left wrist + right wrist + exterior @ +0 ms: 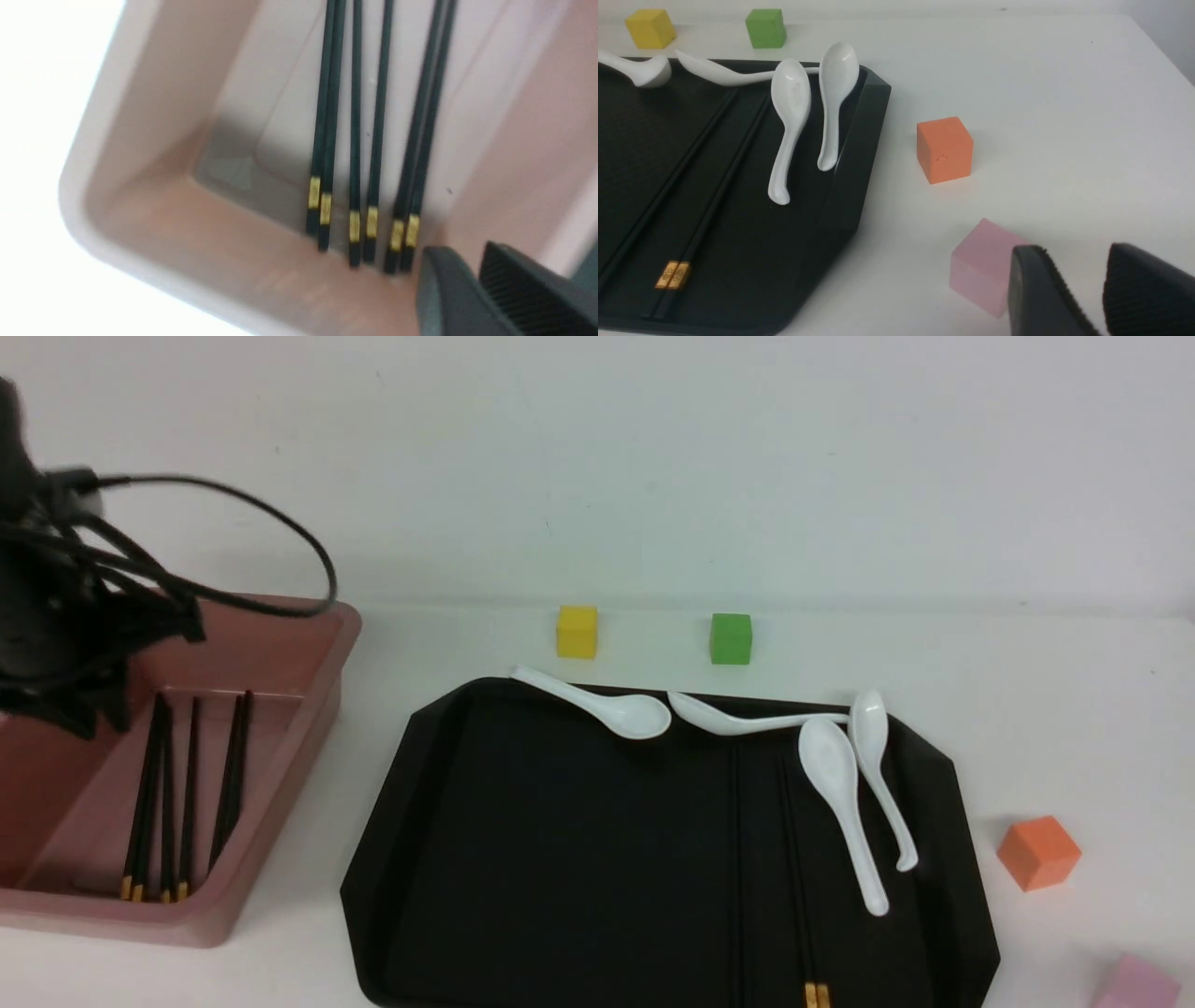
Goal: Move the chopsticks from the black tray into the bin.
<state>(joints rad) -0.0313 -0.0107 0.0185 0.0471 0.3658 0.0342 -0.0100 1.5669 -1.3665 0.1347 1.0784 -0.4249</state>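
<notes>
The pink bin (280, 803) stands at the left and holds several black chopsticks (177, 784), gold bands toward the front wall. They also show in the left wrist view (369, 140), lying side by side on the bin's floor (467, 116). My left arm (56, 616) hangs over the bin. My left gripper (462, 249) is slightly open and empty, above the near wall beside the gold ends. The black tray (560, 859) still holds chopsticks (798, 859), which also show in the right wrist view (714, 186). My right gripper (1071, 252) is open and empty over the table, right of the tray (850, 177).
Several white spoons (840, 784) lie along the tray's back and right side. A yellow cube (577, 632) and a green cube (730, 638) sit behind the tray. An orange cube (1038, 851) and a small pink cube (980, 266) sit to its right, the pink one next to my right gripper.
</notes>
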